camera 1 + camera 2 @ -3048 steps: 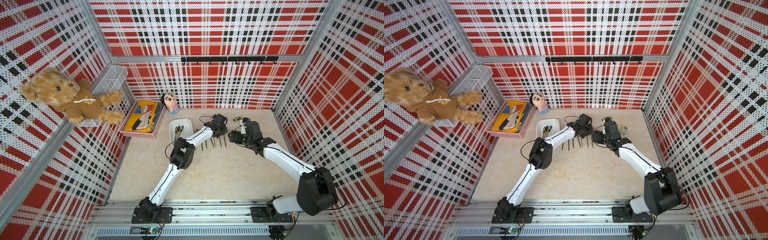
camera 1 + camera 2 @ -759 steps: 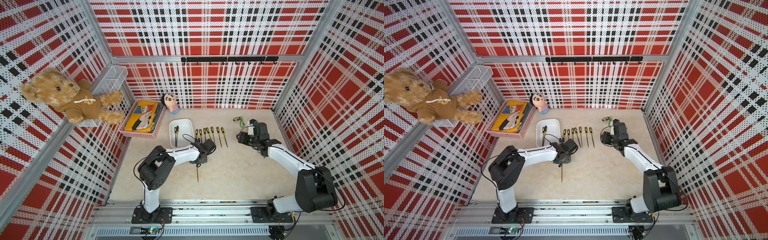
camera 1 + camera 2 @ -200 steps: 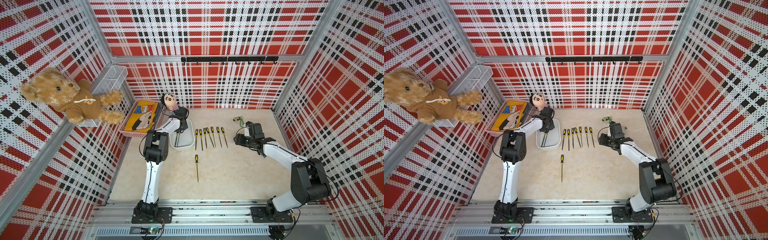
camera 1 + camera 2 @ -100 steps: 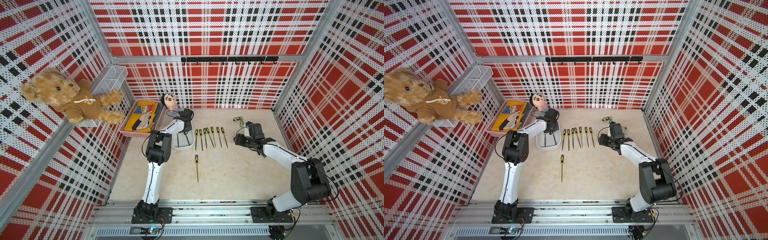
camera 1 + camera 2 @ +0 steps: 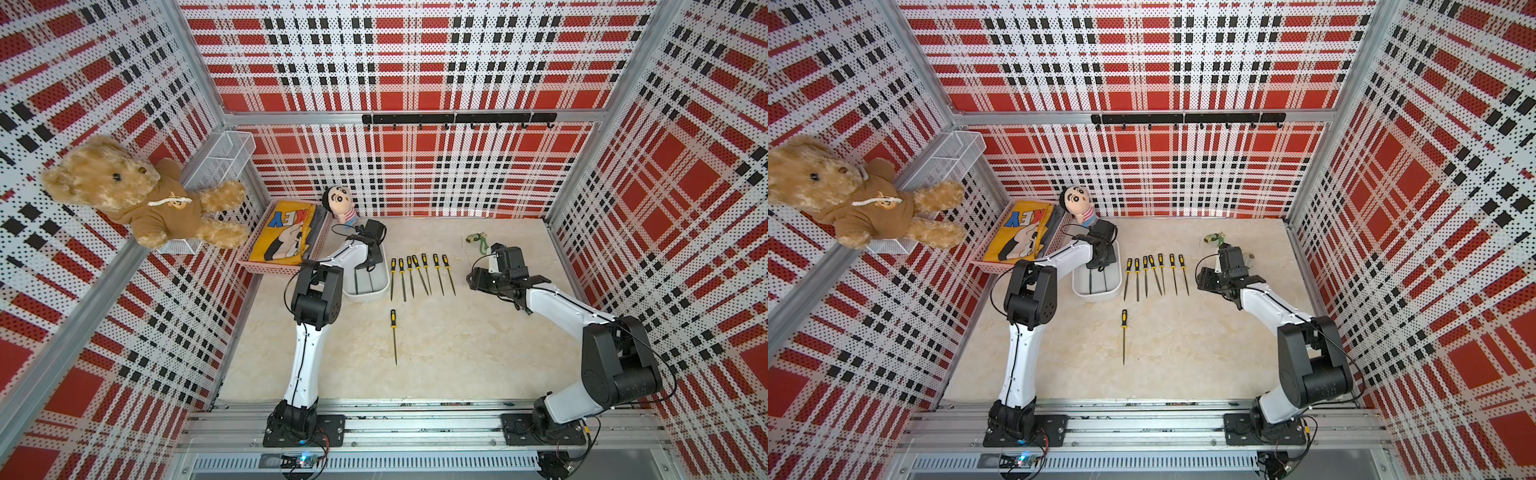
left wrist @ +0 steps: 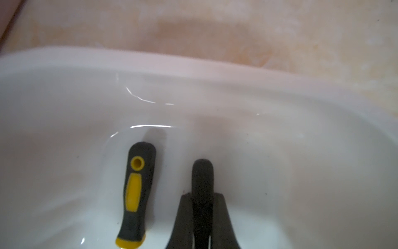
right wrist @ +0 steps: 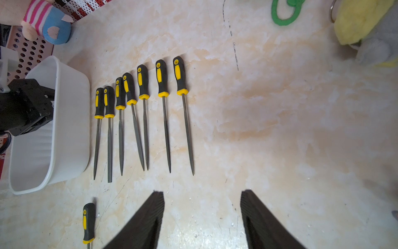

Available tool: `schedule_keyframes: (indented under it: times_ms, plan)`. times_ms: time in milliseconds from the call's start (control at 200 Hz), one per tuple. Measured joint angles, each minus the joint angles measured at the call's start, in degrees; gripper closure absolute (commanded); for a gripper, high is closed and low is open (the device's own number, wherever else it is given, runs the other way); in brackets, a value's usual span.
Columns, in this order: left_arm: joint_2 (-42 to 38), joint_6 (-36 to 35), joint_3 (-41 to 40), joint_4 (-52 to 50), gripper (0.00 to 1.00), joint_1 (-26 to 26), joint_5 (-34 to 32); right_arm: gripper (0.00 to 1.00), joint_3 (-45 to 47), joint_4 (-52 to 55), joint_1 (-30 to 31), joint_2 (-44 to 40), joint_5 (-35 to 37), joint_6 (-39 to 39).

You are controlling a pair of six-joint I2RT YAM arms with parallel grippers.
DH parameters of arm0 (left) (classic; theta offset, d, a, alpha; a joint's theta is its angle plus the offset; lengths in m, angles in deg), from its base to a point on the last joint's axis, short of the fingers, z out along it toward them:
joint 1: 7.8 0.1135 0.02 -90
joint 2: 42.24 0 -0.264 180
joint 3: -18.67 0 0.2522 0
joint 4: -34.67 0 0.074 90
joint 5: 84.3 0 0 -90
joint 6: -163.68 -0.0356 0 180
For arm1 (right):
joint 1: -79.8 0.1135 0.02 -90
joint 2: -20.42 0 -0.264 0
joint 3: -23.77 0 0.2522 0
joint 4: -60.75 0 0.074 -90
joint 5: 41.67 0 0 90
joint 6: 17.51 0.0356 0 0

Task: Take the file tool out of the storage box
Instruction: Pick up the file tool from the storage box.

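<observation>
The left gripper (image 6: 202, 195) is reaching down inside the shallow white plastic storage box (image 6: 193, 64) with rounded corners. Its jaws are pressing together on the black ribbed handle of a slim steel file tool (image 6: 202, 172), whose butt end is poking out just beyond the fingertips, and the blade is running back beneath the gripper, hidden from the wrist view. The tool is sitting within the box walls, and I cannot tell whether it is lifting off the floor yet. A second file (image 6: 137, 189), with a black-and-yellow moulded handle, is lying just beside the gripper, apart from it. I am judging the tool to be light and stiff, with a handle that gives good friction and a thin, hard blade that would slip and twist between the pads, so the handle is the place to hold it. With the grip this near the butt, the long blade may be wanting to droop and catch the rim. The right gripper (image 7: 202, 198) is hanging with jaws well apart and empty above the beige marbled tabletop (image 7: 280, 129). A row of seven matching files (image 5: 417, 276) is lying between it and the box, and a lone file (image 5: 393, 332) is lying nearer the arm bases. Nearly four seconds ago the left gripper was out over that lone file. One second ago it was over the box with its jaws a little apart, and now they are clamping, while the right arm is barely changing.
</observation>
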Motion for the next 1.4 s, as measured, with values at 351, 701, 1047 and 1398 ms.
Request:
schedule_keyframes:
  times_ms: [351,701,1047,1398]
  plan:
    - [-15.6,-3.7,-6.8,4.9,1.00,-0.6,7.6,0.28,-8.7,2.6,3.9,-0.1,-2.9,-1.2]
    - [-43.4,-9.2,-34.2,33.7,1.00,-9.1,29.6,0.33,-24.2,3.3,8.3,-0.8,-10.4,1.5]
    - [-48.2,-8.7,-45.9,44.1,1.00,-13.7,32.3,0.36,-28.7,2.2,13.0,3.1,-13.0,7.3]
    - [-50.3,-8.9,-45.8,45.3,1.00,-15.2,30.6,0.43,-27.6,0.0,15.3,4.3,-13.4,10.4]
